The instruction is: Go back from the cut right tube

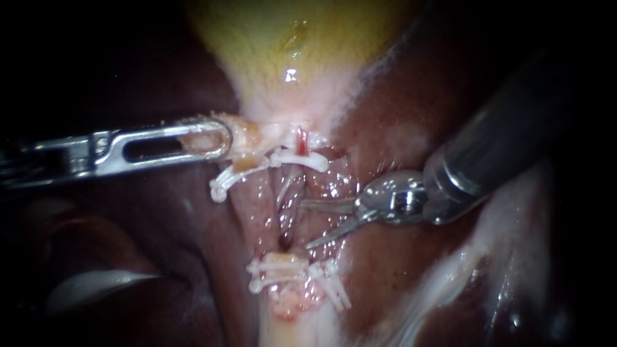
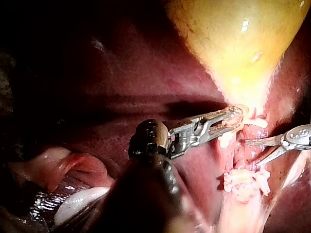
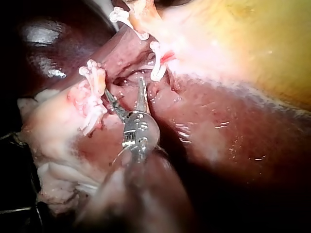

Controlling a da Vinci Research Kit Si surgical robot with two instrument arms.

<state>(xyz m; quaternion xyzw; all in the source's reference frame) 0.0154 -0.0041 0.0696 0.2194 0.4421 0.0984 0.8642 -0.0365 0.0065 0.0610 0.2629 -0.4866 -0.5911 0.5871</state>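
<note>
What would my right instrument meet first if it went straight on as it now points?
Most likely the wet pink tissue between the upper clips and lower clips, just ahead of the right instrument, blades open; depth is unclear.

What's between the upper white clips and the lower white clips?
Endoscope view: glistening pink tissue and the open thin metal jaws of the right instrument.
</note>
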